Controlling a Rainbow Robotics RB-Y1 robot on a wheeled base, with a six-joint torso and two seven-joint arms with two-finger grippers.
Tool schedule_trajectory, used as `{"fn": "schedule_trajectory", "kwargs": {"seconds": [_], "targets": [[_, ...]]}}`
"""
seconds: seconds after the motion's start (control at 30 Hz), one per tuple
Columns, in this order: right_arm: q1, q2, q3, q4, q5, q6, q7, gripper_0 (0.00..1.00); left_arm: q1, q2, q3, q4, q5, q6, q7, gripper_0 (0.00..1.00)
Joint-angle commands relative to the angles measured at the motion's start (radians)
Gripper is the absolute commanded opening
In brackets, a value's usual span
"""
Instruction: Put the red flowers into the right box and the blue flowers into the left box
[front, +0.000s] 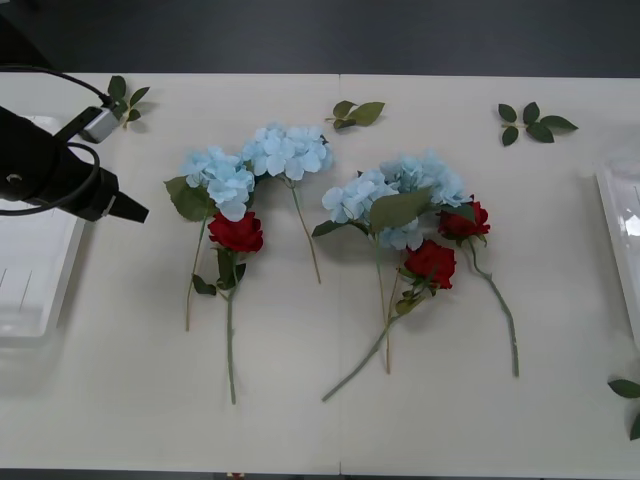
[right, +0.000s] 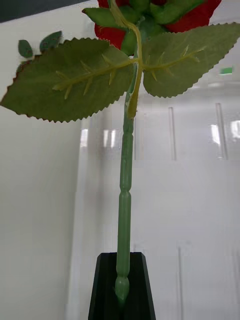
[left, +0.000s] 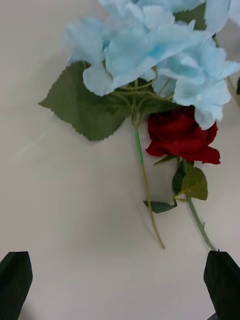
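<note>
The right tool (right: 121, 292) is clamped on a red rose's stem (right: 124, 200) above the right box (right: 200, 200) – release comes next – while the left tool (left: 120, 280), fingers apart, hovers over the tabletop (front: 120, 400) near a blue hydrangea (left: 150, 50)

No readable text, label or number appears on anything here.

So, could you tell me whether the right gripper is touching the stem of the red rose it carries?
Touching. In the right wrist view the right gripper has its black fingers closed on the rose's stem.
</note>
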Motion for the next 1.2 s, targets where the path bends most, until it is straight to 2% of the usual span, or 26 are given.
{"fn": "schedule_trajectory", "kwargs": {"seconds": [0.03,0.3,0.53,0.57,0.6,0.63,0.67,0.77,0.93,1.2], "targets": [[0.028,-0.008,-0.018,0.006,0.002,-0.064,0.033,0.0,-0.037,-0.048,0.004,-0.045,-0.088,0.027,0.1,1.0],[0.002,0.091,-0.018,0.043,0.133,-0.224,0.033,0.0,-0.043,-0.06,-0.175,-0.085,-0.246,-0.106,0.286,1.0],[-0.038,0.144,-0.015,0.082,0.263,-0.3,0.033,0.0,-0.061,-0.062,-0.298,-0.085,-0.318,-0.175,0.398,1.0],[-0.045,0.146,-0.015,0.089,0.288,-0.304,0.033,0.08,-0.066,-0.063,-0.315,-0.085,-0.329,-0.181,0.416,1.0],[-0.053,0.146,-0.015,0.099,0.312,-0.304,0.033,0.21,-0.069,-0.065,-0.33,-0.085,-0.337,-0.189,0.433,1.0],[-0.056,0.146,-0.013,0.102,0.325,-0.304,0.033,0.28,-0.072,-0.066,-0.338,-0.085,-0.341,-0.192,0.441,1.0],[-0.065,0.146,-0.01,0.112,0.357,-0.304,0.033,0.43,-0.077,-0.066,-0.355,-0.085,-0.355,-0.201,0.461,1.0],[-0.079,0.146,-0.007,0.132,0.414,-0.304,0.033,0.62,-0.086,-0.074,-0.386,-0.083,-0.392,-0.218,0.501,1.0],[-0.085,0.146,-0.001,0.132,0.44,-0.293,0.033,0.72,-0.11,-0.106,-0.429,-0.06,-0.478,-0.221,0.545,1.0],[-0.082,0.129,0.017,0.077,0.437,-0.239,0.027,0.73,-0.153,-0.175,-0.433,0.053,-0.508,-0.223,0.531,1.0]]}}
